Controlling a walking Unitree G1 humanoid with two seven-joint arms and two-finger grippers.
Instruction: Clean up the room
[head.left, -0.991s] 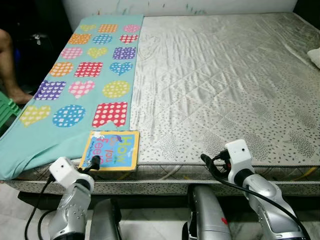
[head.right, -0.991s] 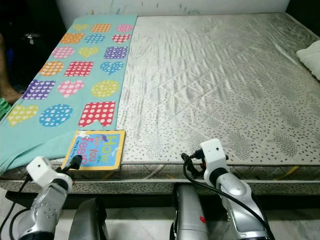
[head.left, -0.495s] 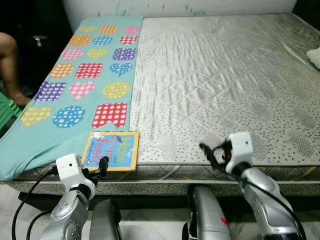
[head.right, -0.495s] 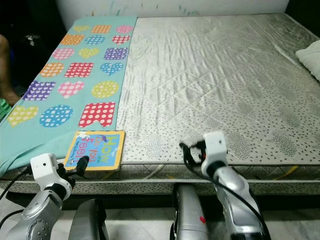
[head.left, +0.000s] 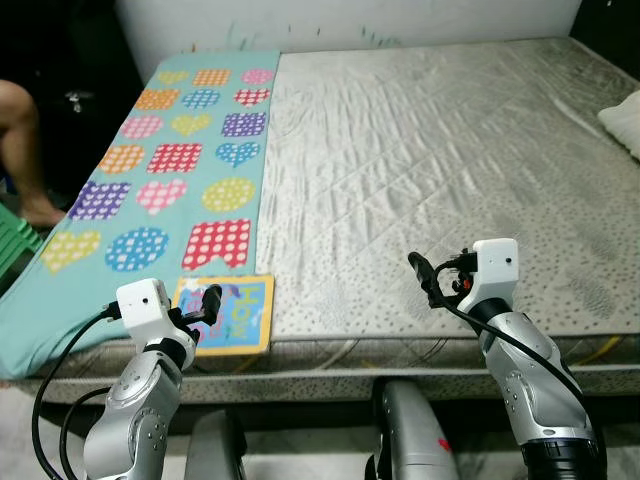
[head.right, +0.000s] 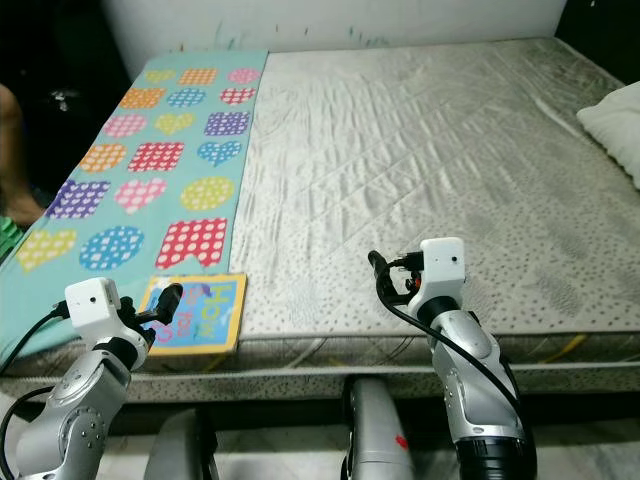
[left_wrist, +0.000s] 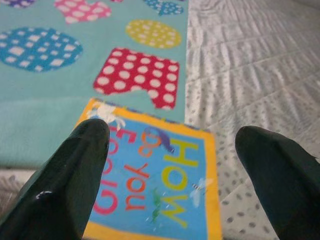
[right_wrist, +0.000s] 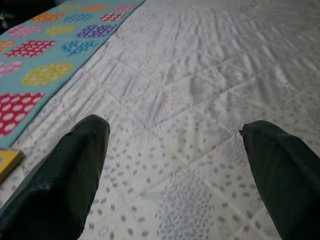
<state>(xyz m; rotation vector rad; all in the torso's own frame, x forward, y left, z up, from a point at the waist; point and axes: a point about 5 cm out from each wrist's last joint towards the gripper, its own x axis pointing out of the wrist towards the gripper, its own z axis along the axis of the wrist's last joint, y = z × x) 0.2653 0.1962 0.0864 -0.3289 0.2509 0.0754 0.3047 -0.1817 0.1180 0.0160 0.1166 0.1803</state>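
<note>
one book (head.left: 228, 314) – flat at the near edge of the mattress (head.left: 440, 150), partly on the teal blanket (head.left: 150, 170) | left gripper (left_wrist: 170, 165) – fingers apart, just above the book | right gripper (right_wrist: 175, 165) – fingers apart, over bare mattress | one pillow (head.right: 615, 115)

The two head cams look forward and down over the near edge of the mattress (head.left: 430, 170), taking in nearly the whole bed, and both cover the same scene from slightly shifted spots. The left wrist cam sits low and close, facing the book (left_wrist: 155, 190) and the teal blanket (left_wrist: 45, 80). The right wrist cam skims low across the quilted top, catching that same blanket.
</note>
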